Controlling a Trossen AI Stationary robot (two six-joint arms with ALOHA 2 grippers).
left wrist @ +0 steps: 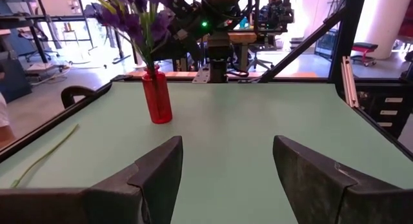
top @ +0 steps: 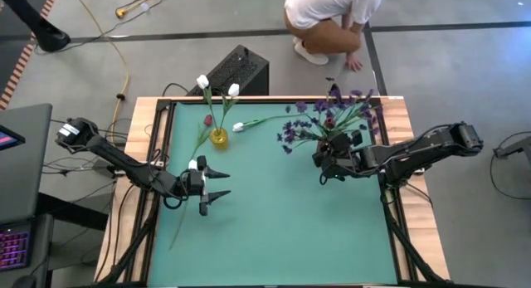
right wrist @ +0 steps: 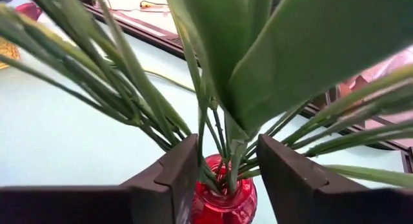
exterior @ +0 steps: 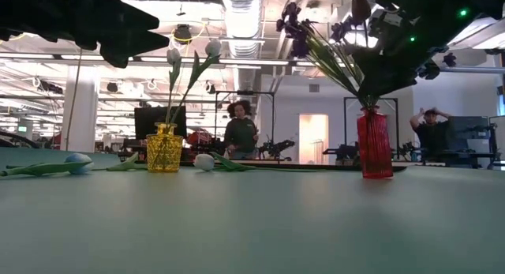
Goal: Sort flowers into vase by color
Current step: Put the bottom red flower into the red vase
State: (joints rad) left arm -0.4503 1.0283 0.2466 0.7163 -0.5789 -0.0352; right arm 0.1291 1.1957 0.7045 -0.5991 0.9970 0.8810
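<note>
Above the red vase [right wrist: 222,198], the right gripper [right wrist: 227,162] narrowly straddles green stems [right wrist: 216,130].

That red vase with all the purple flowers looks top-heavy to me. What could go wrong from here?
Two risks, as far as I can judge. The right gripper has its fingers on either side of the stems just above the red vase, so a sideways pull might tip the narrow vase over. The purple flowers spread wide, so the arm could snag them as it lifts. The left gripper hangs open, well away.

Red vase [exterior: 374,143], yellow vase [exterior: 163,148], teal table [top: 282,213].
</note>
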